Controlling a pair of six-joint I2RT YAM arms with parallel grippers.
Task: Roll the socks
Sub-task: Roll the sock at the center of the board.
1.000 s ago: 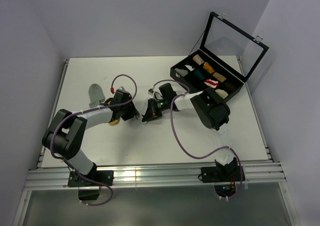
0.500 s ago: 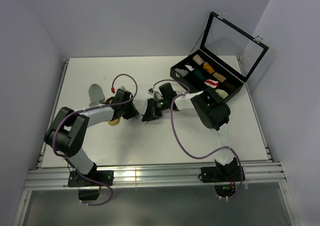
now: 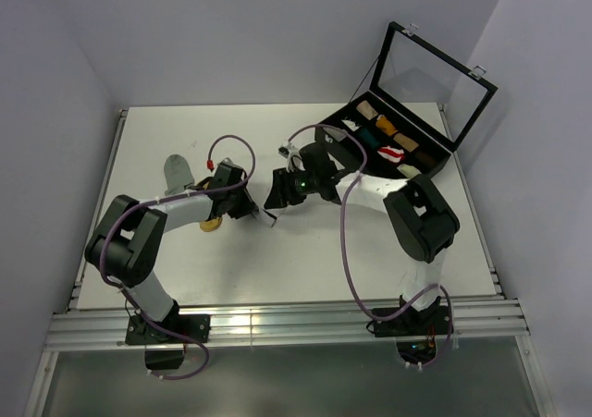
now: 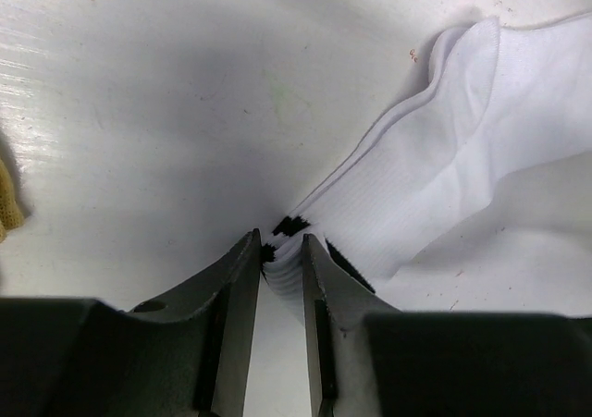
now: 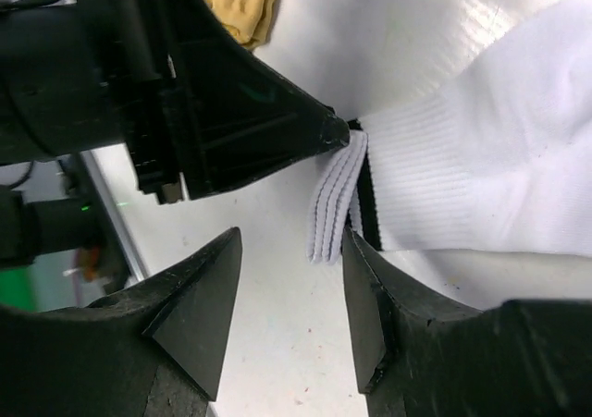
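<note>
The white sock [image 4: 462,158] with black cuff stripes lies on the table. My left gripper [image 4: 282,251] is shut on its bunched cuff. In the right wrist view the sock [image 5: 481,167] spreads to the right, and my right gripper [image 5: 291,241] stands open around the cuff end, its right finger just beside the fabric. From above, the left gripper [image 3: 257,211] and right gripper [image 3: 275,195] meet tip to tip mid-table and hide most of the sock. The mustard-yellow sock [image 3: 212,224] lies beside the left arm. The grey sock [image 3: 178,170] lies further left.
A black compartmented case [image 3: 324,138] with small fabric rolls stands at the back right, its glass lid [image 3: 435,75] raised. Both arms' purple cables loop over the table's middle. The left arm's black body [image 5: 111,75] fills the upper left of the right wrist view.
The right gripper has opened, let go of the white sock's cuff and shifted slightly toward the back; its elbow swung right. The left gripper has closed tighter on the cuff.
</note>
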